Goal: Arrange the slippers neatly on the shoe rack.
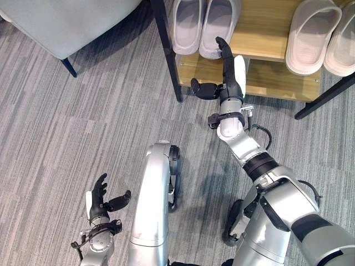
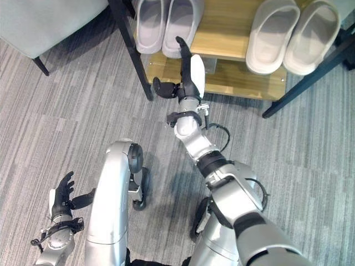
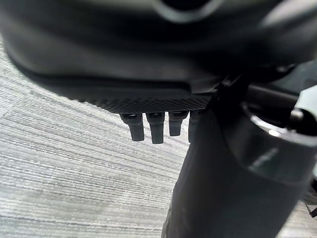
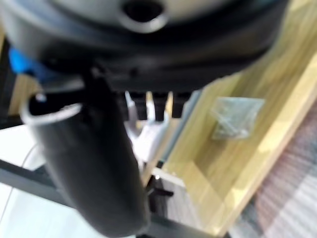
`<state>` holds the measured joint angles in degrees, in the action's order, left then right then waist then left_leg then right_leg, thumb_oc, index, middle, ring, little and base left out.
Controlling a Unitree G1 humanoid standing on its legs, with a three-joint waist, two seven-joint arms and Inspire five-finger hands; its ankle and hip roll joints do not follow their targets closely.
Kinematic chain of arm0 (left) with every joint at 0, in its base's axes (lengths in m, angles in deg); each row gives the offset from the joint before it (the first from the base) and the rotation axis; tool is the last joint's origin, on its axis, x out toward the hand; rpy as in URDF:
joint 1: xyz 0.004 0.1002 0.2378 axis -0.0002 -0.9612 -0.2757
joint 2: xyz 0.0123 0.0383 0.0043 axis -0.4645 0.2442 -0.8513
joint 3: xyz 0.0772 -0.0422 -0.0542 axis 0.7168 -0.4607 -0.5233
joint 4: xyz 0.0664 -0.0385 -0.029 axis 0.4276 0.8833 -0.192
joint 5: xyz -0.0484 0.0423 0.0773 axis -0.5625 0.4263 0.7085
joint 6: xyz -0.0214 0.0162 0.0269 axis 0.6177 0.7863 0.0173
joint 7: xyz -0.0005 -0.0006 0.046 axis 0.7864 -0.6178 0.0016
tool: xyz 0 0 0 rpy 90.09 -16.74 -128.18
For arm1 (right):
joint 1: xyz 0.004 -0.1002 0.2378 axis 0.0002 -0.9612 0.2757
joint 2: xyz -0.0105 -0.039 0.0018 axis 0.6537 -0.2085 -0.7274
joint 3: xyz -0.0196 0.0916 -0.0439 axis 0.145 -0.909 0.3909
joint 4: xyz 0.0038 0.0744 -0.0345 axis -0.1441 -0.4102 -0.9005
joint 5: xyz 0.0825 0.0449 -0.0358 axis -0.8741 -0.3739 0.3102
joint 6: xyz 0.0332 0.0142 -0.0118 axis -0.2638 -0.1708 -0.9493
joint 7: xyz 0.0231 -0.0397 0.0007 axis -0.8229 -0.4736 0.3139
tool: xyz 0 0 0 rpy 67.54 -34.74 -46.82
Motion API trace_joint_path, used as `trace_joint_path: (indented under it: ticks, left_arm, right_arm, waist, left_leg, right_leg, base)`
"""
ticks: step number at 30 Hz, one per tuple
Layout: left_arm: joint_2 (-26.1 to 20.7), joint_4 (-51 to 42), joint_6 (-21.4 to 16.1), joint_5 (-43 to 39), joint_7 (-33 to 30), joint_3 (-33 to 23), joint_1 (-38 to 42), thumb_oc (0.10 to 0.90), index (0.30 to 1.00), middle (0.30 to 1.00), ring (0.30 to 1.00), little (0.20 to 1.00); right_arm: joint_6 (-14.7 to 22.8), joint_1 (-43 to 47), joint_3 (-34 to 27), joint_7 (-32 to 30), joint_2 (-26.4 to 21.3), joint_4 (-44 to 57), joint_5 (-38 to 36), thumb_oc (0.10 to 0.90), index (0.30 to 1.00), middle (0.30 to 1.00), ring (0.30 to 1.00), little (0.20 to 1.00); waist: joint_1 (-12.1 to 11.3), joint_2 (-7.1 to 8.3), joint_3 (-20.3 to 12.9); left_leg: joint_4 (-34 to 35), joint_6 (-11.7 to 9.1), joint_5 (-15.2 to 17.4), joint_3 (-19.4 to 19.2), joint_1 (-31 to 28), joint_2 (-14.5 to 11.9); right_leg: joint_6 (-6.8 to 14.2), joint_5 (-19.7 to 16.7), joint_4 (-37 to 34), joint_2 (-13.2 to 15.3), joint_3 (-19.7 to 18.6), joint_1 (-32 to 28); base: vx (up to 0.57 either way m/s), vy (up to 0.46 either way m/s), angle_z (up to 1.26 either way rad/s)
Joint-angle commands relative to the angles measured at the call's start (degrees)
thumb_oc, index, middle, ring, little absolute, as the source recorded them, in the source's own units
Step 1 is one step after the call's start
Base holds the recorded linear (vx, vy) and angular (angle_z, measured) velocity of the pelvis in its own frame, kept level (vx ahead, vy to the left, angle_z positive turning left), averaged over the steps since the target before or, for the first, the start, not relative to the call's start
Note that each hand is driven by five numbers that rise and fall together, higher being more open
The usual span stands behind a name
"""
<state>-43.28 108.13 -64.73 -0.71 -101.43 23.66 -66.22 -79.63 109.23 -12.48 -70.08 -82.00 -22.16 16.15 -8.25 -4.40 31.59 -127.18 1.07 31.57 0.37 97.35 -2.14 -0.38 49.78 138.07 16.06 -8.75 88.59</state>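
From my left eye, no print or label is legible on anything before me. My right hand (image 1: 230,75) reaches up to the shoe rack (image 1: 265,39), fingers straight and extended, the thumb spread out to the side; the fingertips (image 1: 221,41) sit at the heel edge of the right slipper of the grey pair (image 1: 201,23) on the upper shelf, touching it or just short of it, I cannot tell which. The hand grips nothing. The second pair, the white slippers (image 1: 321,34), lies side by side on the same shelf well off to my right. My left hand (image 1: 100,202) hangs low over the carpet (image 1: 66,127), fingers relaxed and parted, empty. A grey chair (image 1: 66,22) stands beside the rack on my left.

From my right eye the same holds: my right hand is flat and open at the grey pair's heel, and the lower shelf (image 2: 233,80) shows beneath it.

At my left wrist, the fingers (image 3: 148,126) hang loosely in a row above the striped carpet, closed on nothing.

At my right wrist, the fingers point straight toward the wooden shelf, and a small clear packet (image 4: 235,116) lies on the wood; whatever is inside it is too blurred to read.
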Motion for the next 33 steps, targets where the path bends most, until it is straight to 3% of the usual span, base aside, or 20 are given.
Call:
trace_joint_path:
  ticks: [1, 6, 11, 17, 19, 20, 21, 24, 27, 29, 31, 32, 33]
  left_arm:
    - [-5.29, -6.03, -2.66, 1.04, -0.26, 0.77, -1.68, 0.8, 0.9, 0.9, 0.9, 0.9]
    - [-5.31, -5.76, -1.32, 4.54, 1.79, -1.02, -2.33, 0.8, 0.9, 0.9, 0.9, 0.9]
    - [-4.29, -2.75, 0.61, 5.15, 2.48, -1.03, -1.32, 0.8, 0.9, 0.9, 0.9, 0.9]
    - [-1.47, -0.94, 1.71, 4.85, 3.09, -3.03, -0.12, 0.8, 0.9, 0.9, 0.9, 0.9]
    - [0.39, 0.32, 2.18, 5.6, 1.31, -3.91, 1.85, 0.8, 0.9, 0.9, 0.9, 0.9]
    - [0.37, 0.31, 2.16, 5.61, 1.29, -3.81, 1.74, 0.8, 0.9, 0.9, 0.9, 0.9]
    - [2.38, 0.2, 1.98, 6.54, 0.89, -4.12, 2.64, 0.8, 0.9, 0.9, 0.9, 0.9]
    - [1.89, -4.82, 0.53, 10.32, -1.29, -4.46, 1.58, 0.8, 0.9, 0.9, 0.9, 0.9]
    - [-0.38, -4.46, 3.46, 19.92, -2.12, -3.02, 0.12, 0.8, 0.9, 0.9, 0.9, 0.9]
    - [-3.57, -6.61, 3.03, 23.6, 1.77, -0.88, -1.98, 0.8, 0.9, 0.9, 0.9, 0.9]
    - [-6.14, -8.03, 1.76, 21.54, 9.17, 1.58, -5.21, 0.8, 0.9, 0.9, 0.9, 0.9]
    - [-6.23, -8.11, 1.78, 21.42, 9.3, 1.56, -5.27, 0.8, 0.9, 0.9, 0.9, 0.9]
    - [-9.56, -8.61, 1.11, 18.11, 17.76, 3.61, -8.06, 0.8, 0.9, 0.9, 0.9, 0.9]
  right_arm:
    - [2.81, 12.59, 2.6, -2.35, -1.23, 11.33, 9.92, 0.8, 0.9, 0.9, 0.9, 0.9]
    - [0.42, 12.38, 4.27, -0.19, -8.41, 21.36, 23.52, 0.8, 0.9, 0.9, 0.9, 0.9]
    - [0.33, 7.86, 0.49, 2.96, -6.64, 30.74, 23.38, 0.8, 0.9, 0.9, 0.9, 0.9]
    - [2.62, -11.25, -6.73, 5.38, -6.08, 44.57, 22.05, 0.8, 0.9, 0.9, 0.9, 0.9]
    - [7.14, -26.95, -9.16, 6.04, -1.08, 52.5, 13.74, 0.8, 0.9, 0.9, 0.9, 0.9]
    - [7.07, -27.25, -9.26, 6.17, -1.11, 52.76, 13.7, 0.8, 0.9, 0.9, 0.9, 0.9]
    - [9.32, -39.14, -10.97, 6.79, -1.23, 58.0, 13.72, 0.8, 0.9, 0.9, 0.9, 0.9]
    - [11.94, -51.48, -13.95, 5.97, -1.67, 61.83, 14.34, 0.8, 0.9, 0.9, 0.9, 0.9]
    - [13.43, -59.58, -16.38, 6.04, -4.74, 62.78, 15.82, 0.8, 0.9, 0.9, 0.9, 0.9]
    - [13.28, -60.88, -17.53, 6.03, -6.58, 60.33, 17.21, 0.8, 0.9, 0.9, 0.9, 0.9]
    - [13.19, -60.66, -18.38, 6.66, -7.91, 57.87, 16.96, 0.8, 0.9, 0.9, 0.9, 0.9]
    - [13.21, -60.7, -18.39, 6.66, -7.89, 57.87, 16.94, 0.8, 0.9, 0.9, 0.9, 0.9]
    - [12.75, -59.99, -18.78, 8.64, -8.69, 53.03, 15.73, 0.8, 0.9, 0.9, 0.9, 0.9]
  waist:
    - [-3.38, -1.64, -1.79]
    - [-2.88, -1.52, -1.83]
    - [-2.07, 0.18, -4.42]
    - [0.25, 0.92, -6.97]
    - [1.51, 1.99, -7.66]
    - [1.5, 2.0, -7.81]
    - [2.81, 2.85, -9.12]
    - [4.33, 3.37, -12.13]
    - [5.42, 3.45, -14.57]
    - [6.13, 3.19, -16.17]
    - [6.36, 2.84, -17.14]
    - [6.33, 2.82, -17.05]
    - [6.3, 2.51, -17.47]
  left_leg:
    - [-11.17, -1.32, 14.39, 6.66, -7.39, 0.82]
    - [-11.1, -1.53, 13.72, 7.16, -7.39, 1.14]
    - [-10.69, -1.97, 12.95, 7.86, -7.39, 1.71]
    - [-9.09, -2.46, 11.28, 7.91, -7.44, 2.07]
    - [-5.34, -2.58, 10.47, 7.64, -9.03, 1.85]
    - [-5.23, -2.57, 10.35, 7.6, -9.02, 1.93]
    - [1.16, -2.55, 8.85, 6.88, -10.5, 1.54]
    - [13.16, -2.27, 3.0, 5.49, -12.84, 0.39]
    - [24.9, -2.01, -0.3, 5.53, -18.85, -1.41]
    - [31.96, -1.82, -1.66, 5.58, -23.12, -2.75]
    - [38.63, -1.76, -2.65, 5.01, -27.74, -3.9]
    - [39.02, -1.73, -2.95, 5.01, -28.0, -3.91]
    - [46.67, -1.8, -4.85, 4.29, -33.97, -5.0]
  right_leg:
    - [-1.05, -7.02, 0.79, -1.22, -8.02, 1.36]
    - [-0.91, -6.94, 0.4, -1.5, -7.77, 1.36]
    - [-0.29, -7.73, -0.44, -1.7, -7.24, 0.91]
    - [0.08, -8.57, -2.37, -1.3, -6.72, -0.07]
    - [0.08, -9.18, -5.62, -0.76, -5.36, -2.15]
    - [0.06, -9.26, -5.7, -0.69, -5.36, -2.15]
    - [-0.26, -9.8, -11.79, 0.55, -2.88, -4.04]
    - [-1.44, -11.75, -23.83, 1.61, 1.65, -6.9]
    - [-1.67, -12.93, -34.62, 1.69, 5.54, -12.04]
    - [-1.2, -14.68, -41.24, 1.98, 7.61, -15.9]
    - [-0.36, -16.47, -47.76, 1.69, 8.83, -19.95]
    - [-0.41, -16.77, -48.16, 1.66, 8.94, -20.23]
    - [0.42, -19.31, -56.52, 1.6, 10.67, -26.08]
  base:
    - [0.0, 0.0, 0.0]
    - [0.0, 0.0, 0.0]
    - [0.01, -0.018, -0.03]
    - [-0.02, -0.006, 0.06]
    - [-0.05, -0.007, 0.01]
    - [-0.06, 0.011, 0.09]
    - [-0.06, 0.018, 0.12]
    - [-0.13, 0.018, 0.21]
    - [-0.06, 0.022, 0.03]
    - [-0.06, 0.062, -0.18]
    - [-0.04, 0.073, -0.13]
    - [-0.03, 0.068, -0.24]
    - [0.0, 0.05, -0.2]
